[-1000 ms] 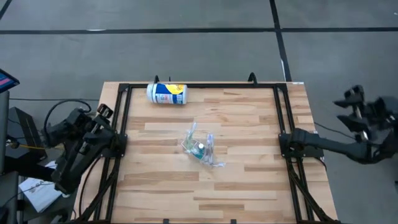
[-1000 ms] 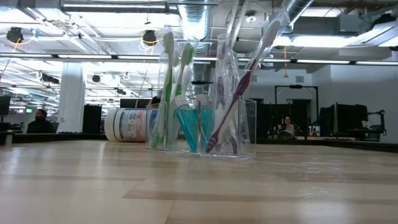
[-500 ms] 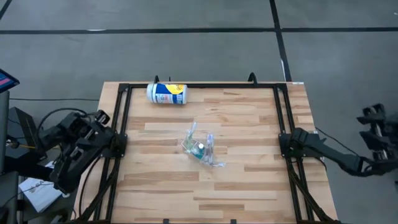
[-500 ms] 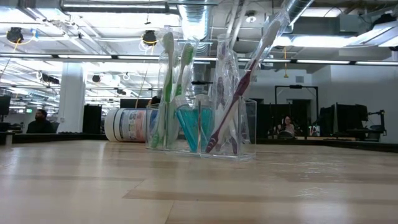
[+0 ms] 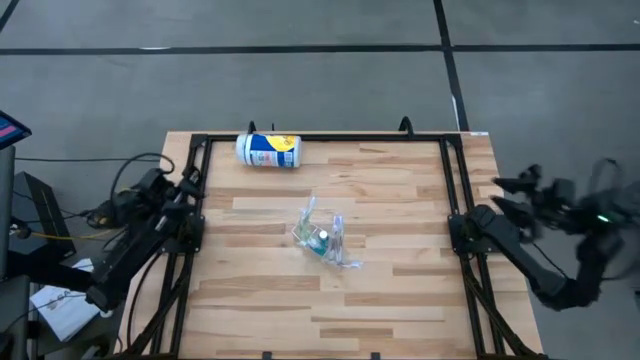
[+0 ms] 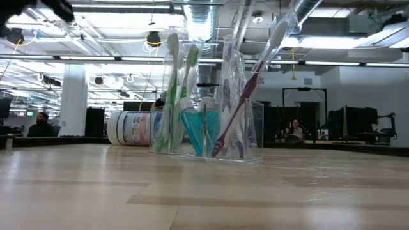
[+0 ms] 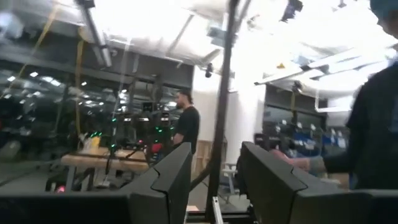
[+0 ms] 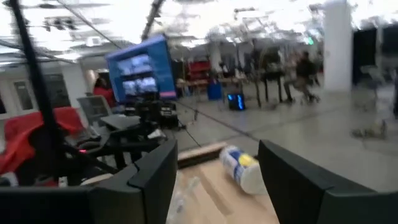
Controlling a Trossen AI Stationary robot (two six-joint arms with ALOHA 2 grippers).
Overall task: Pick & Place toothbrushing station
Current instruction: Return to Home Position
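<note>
2 empty, spread grippers flank your table (image 5: 400, 290): left gripper (image 5: 188, 180), right gripper (image 5: 510, 195); toothbrushes (image 6: 171, 96) stand in the organizer (image 6: 254, 137).

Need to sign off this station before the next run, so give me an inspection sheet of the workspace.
Surface: wooden table, black rails along its edges.
Job's things: clear organizer upright at mid-table; green toothbrushes in one end compartment, pink and pale toothbrushes in the other, blue toothpaste tubes between.
Clutter: white canister on its side near the far edge.
Hands: left hand open, empty, at the table's left edge; right hand open, empty, off the right edge.
Cables: black cables looped beside the left arm, off the table.
Surroundings: grey floor; people in the room behind.
</note>
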